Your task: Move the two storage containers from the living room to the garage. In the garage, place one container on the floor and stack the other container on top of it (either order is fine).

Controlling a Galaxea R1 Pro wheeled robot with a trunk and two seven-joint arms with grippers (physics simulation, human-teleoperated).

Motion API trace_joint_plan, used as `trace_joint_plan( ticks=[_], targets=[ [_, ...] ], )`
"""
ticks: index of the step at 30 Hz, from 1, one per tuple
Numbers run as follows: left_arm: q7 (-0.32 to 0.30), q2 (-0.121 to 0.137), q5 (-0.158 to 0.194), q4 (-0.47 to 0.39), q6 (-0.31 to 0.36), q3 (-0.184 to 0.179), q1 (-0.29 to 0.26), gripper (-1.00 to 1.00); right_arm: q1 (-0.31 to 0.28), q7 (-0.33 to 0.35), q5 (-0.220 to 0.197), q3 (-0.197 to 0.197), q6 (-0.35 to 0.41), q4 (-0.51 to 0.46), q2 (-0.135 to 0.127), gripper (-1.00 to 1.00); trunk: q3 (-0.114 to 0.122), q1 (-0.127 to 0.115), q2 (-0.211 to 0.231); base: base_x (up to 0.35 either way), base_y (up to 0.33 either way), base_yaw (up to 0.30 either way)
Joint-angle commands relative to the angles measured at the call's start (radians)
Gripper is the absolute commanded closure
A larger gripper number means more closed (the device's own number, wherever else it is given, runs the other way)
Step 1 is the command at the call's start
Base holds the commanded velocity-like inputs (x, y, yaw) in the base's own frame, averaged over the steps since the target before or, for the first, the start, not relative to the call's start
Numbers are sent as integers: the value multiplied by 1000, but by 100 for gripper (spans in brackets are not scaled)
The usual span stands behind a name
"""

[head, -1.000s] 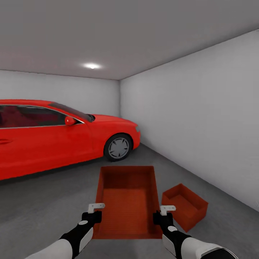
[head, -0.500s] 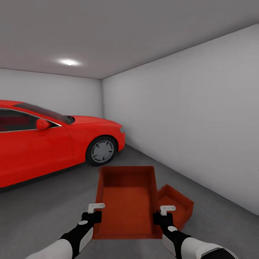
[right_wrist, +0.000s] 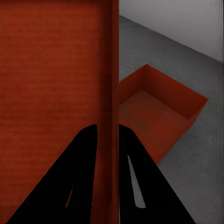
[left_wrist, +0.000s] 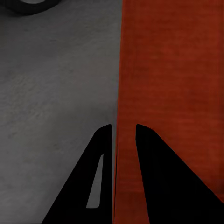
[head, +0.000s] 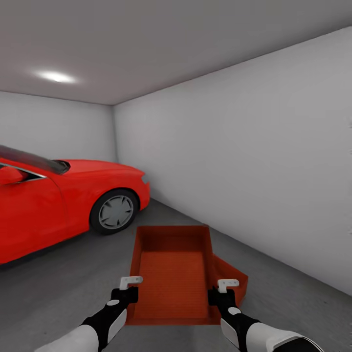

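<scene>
Red-orange bin carried over the garage floor

Red car (head: pixel 58 195) stands at the left on the dark grey concrete floor (head: pixel 54 288). Left gripper (head: pixel 131 280) pinches the left wall of the held storage container (head: pixel 171 274), one finger on each side of it. Right gripper (head: pixel 228 283) is clamped the same way on the right wall. Second storage container (right_wrist: pixel 158 112) sits on the floor just right of the held one, partly hidden behind it, near the white wall (head: pixel 254 161)

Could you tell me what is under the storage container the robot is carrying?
The other container sits on the grey floor, partly beneath the carried container; most of it is covered in the head view.
</scene>
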Motion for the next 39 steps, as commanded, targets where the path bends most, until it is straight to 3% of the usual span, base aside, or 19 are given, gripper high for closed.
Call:
trace_joint_plan(
  ticks=[1, 39],
  targets=[
    [12, 48, -2, -3, -17, 18, -1, 100, -2, -2, -28, -76, -7, 5, -4, 100, -1, 1, -1, 311, 177, -282],
    [12, 48, -2, -3, -17, 18, -1, 100, -2, -1, -28, -76, -7, 5, -5, 100, -1, 1, -1, 298, 220, -282]
  ],
)
